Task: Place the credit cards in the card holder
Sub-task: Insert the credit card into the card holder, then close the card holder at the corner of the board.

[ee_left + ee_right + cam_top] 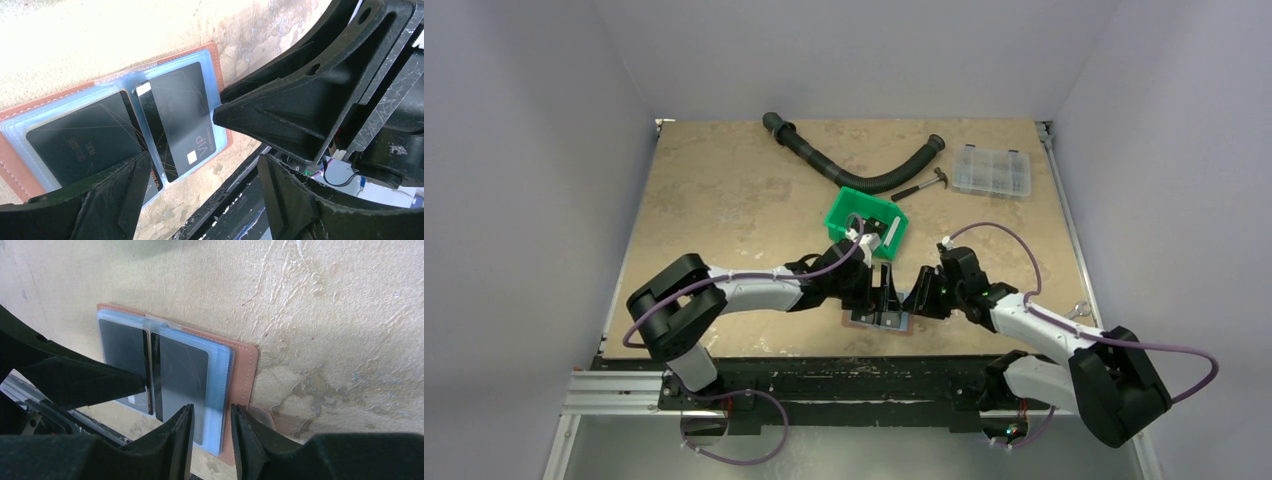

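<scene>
The card holder (894, 323) lies open and flat near the table's front edge, brown leather with pale blue clear sleeves (120, 97) (245, 365). Two dark credit cards with thin gold lines lie side by side in its sleeves (80, 145) (180, 112); one reads VIP. In the right wrist view they show as dark rectangles (122, 352) (182, 380). My left gripper (886, 298) (204, 165) hangs wide open over the holder's near edge, holding nothing. My right gripper (921, 300) (212, 410) stands over the sleeves' right edge, its jaws a little apart. Its finger (300, 100) crosses the left wrist view.
A green bin (867, 222) stands just behind the grippers. Farther back lie a black ribbed hose (854, 172), a small hammer (921, 187) and a clear compartment box (992, 170). The table's front edge and black rail (844, 372) run right below the holder.
</scene>
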You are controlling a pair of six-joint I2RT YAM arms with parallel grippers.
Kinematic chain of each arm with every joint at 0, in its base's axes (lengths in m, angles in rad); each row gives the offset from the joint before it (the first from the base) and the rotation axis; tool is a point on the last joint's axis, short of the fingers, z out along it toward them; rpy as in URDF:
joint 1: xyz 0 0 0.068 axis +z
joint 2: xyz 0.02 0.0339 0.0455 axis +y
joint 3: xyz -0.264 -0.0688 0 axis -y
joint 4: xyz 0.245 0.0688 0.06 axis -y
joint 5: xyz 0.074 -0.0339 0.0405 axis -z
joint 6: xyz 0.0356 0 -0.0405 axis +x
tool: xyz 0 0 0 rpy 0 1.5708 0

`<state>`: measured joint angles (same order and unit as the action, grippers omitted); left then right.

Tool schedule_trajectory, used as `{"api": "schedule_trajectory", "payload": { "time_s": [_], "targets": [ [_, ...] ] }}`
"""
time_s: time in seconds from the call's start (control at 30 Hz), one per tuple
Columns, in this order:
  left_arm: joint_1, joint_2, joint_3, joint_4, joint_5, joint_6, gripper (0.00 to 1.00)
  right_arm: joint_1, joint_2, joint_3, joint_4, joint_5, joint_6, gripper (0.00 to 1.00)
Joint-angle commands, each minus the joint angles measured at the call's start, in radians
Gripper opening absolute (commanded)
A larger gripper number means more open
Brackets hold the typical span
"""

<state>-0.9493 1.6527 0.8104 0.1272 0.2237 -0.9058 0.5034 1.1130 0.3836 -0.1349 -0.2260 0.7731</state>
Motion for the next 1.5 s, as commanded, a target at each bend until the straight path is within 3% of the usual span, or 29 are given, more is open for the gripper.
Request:
{"api": "schedule_trajectory", "payload": {
  "time_s": [0.0, 0.13, 0.3, 0.43, 0.6, 0.8, 1.0, 1.13, 1.33, 1.47],
  "targets": [
    [-0.009, 0.041, 0.042, -0.055, -0.019, 0.05, 0.84, 0.0, 0.032, 0.038, 0.007, -0.001, -0.04, 0.41],
    [-0.019, 0.081, 0.043, -0.051, -0.041, 0.05, 0.84, 0.0, 0.034, 0.033, 0.026, -0.009, -0.034, 0.41],
    [-0.022, 0.134, 0.045, 0.054, 0.07, 0.015, 0.83, 0.0, 0.047, 0.027, 0.059, -0.036, -0.022, 0.41],
    [-0.021, 0.077, -0.021, 0.279, 0.142, -0.059, 0.83, 0.0, 0.045, 0.013, 0.109, -0.088, 0.013, 0.4],
    [-0.02, 0.001, -0.083, 0.42, 0.176, -0.102, 0.83, 0.0, 0.031, 0.01, 0.13, -0.107, 0.035, 0.41],
    [-0.013, -0.066, -0.044, 0.173, 0.107, -0.007, 0.84, 0.0, 0.025, 0.069, 0.033, -0.056, -0.022, 0.44],
    [-0.007, -0.159, 0.067, -0.201, -0.057, 0.171, 0.86, -0.001, -0.043, 0.242, -0.273, 0.053, -0.115, 0.59],
    [0.021, -0.196, 0.091, -0.33, -0.158, 0.233, 0.88, -0.002, -0.11, 0.289, -0.382, 0.2, -0.1, 0.74],
    [0.124, -0.239, 0.008, -0.371, -0.166, 0.223, 0.9, -0.002, 0.02, 0.31, -0.403, 0.211, -0.078, 0.62],
    [0.156, -0.236, -0.056, -0.347, -0.165, 0.223, 0.84, -0.001, 0.051, 0.299, -0.375, 0.228, -0.09, 0.56]
  ]
}}
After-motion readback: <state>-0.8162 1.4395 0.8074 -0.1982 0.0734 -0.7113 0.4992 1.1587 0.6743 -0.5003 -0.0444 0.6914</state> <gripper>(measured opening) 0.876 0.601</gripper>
